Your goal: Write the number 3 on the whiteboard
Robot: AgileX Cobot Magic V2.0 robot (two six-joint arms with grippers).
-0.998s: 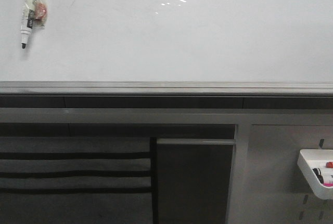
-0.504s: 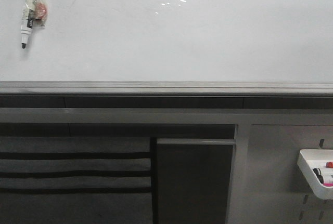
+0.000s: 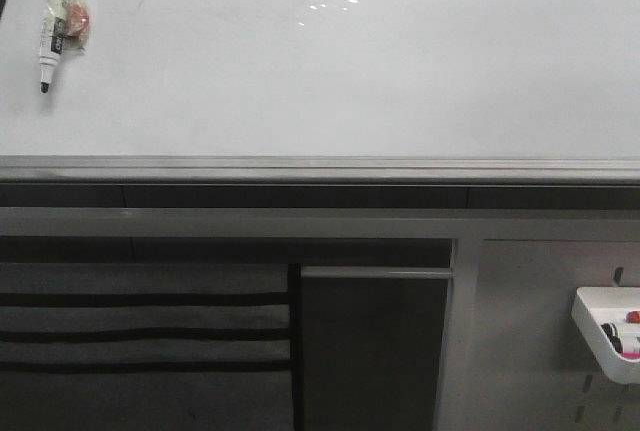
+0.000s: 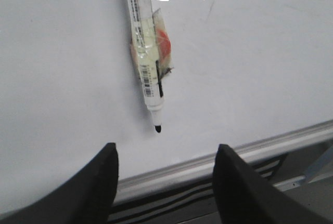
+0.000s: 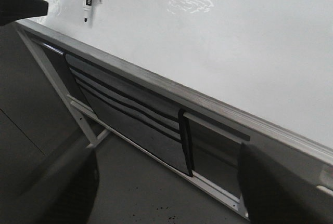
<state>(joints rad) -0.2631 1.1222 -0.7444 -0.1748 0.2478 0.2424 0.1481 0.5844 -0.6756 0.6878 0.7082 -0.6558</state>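
Care is needed in the approach: the marker (image 4: pixel 146 52), stuck nib-down at the upper left of the whiteboard (image 3: pixel 400 71), should be straddled squarely on its slim barrel before it is pulled free. The left claw (image 4: pixel 165 174) is spread wide and empty, just short of the nib; the right claw (image 5: pixel 166 182) is likewise wide and empty. No digit is drawn on the glossy white surface. A brushed grey rail (image 3: pixel 320 166) edges it below.

I'm seeing a glossy white whiteboard (image 3: pixel 330 71), grey rail (image 3: pixel 320 168) under it, white black-tipped marker (image 3: pixel 52 21), white tray (image 3: pixel 605 336).
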